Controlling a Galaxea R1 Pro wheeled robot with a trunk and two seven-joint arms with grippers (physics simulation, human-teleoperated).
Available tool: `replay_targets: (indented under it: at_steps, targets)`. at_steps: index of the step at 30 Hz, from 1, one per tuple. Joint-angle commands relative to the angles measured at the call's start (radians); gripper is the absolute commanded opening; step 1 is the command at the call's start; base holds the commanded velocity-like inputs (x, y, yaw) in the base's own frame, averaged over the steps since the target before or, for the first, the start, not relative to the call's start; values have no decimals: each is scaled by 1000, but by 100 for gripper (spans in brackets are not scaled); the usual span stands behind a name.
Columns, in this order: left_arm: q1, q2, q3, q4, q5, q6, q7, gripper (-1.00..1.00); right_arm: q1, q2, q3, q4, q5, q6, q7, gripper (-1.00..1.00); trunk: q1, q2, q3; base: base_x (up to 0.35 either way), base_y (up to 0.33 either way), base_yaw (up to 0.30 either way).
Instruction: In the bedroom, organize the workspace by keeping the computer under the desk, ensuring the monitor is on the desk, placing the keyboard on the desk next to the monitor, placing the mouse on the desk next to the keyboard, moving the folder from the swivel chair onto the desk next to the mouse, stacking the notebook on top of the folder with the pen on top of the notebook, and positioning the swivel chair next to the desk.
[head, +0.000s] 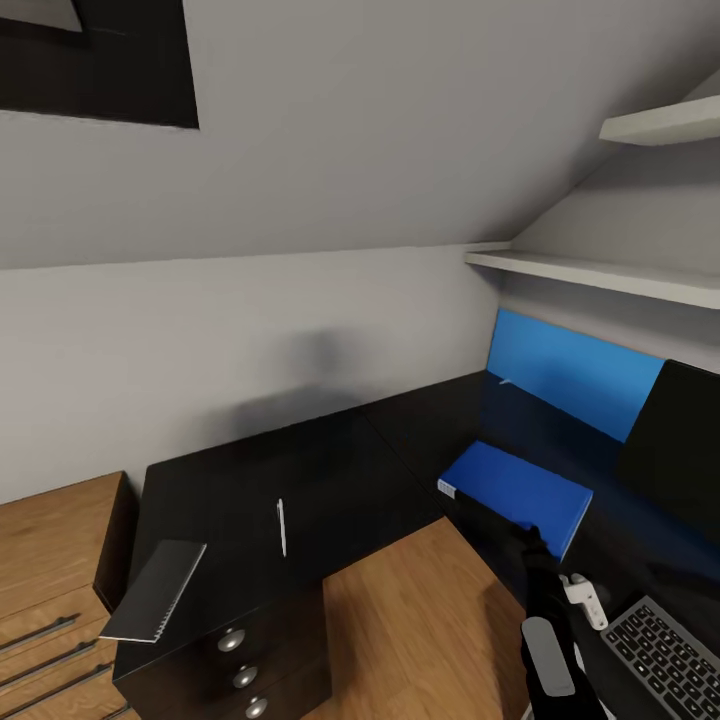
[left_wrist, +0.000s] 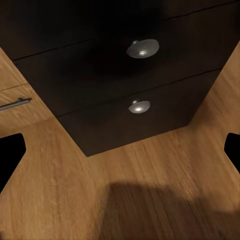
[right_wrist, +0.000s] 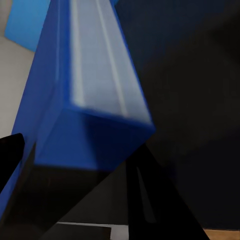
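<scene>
One desk (head: 330, 480) fills my head view: an L-shaped black top running from the near left round to the right, with a blue back panel (head: 575, 375) at its far right. One pedestal (head: 240, 665) stands under the near left end; I count three round knobs on it in the head view and two (left_wrist: 142, 48) in my left wrist view, above the wooden floor (left_wrist: 65, 195). One wooden cabinet (head: 50, 560) sits just left of the desk.

One monitor (head: 672, 440) stands on the desk at the right edge, dark face toward me. One folder (head: 515, 492), bright blue, is held up over the desk's right wing, left of the monitor; my right wrist view shows its pale page edge close up (right_wrist: 100, 65). One keyboard (head: 665, 655) lies at the near right corner. One notebook (head: 155, 590), grey, lies on the near left end of the desk, overhanging the edge. One pen (head: 281, 527) lies on the desk right of the notebook, apart from it.

My right gripper (head: 530, 538) is at the folder's near edge, its two dark fingers (right_wrist: 145, 195) either side of the folder's corner, closed on it. My left gripper's (left_wrist: 120, 150) black fingertips (left_wrist: 11, 150) stand wide apart over the floor, holding nothing.
</scene>
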Motion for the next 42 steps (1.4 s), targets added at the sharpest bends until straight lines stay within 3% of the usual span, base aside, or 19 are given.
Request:
replay_targets:
  at_steps: [1,13,33,42]
  targets:
    - [0,0,3,0,-11,-2,9,100,-1,1,-2,0,-12,-1,6,-100,4,-8,-5,0,0,0]
    - [-1,0,2,0,-11,-2,9,100,-1,1,-3,2,-13,-1,6,-100,50,-92,-42,0,0,0]
    - [0,1,1,0,-12,-2,8,100,-1,3,-1,6,-13,-1,6,-100,50,-92,-54,1,0,-77]
    - [0,1,0,0,-12,-2,8,100,-1,3,-2,7,-13,0,6,-100,50,-92,-56,159,0,-20]
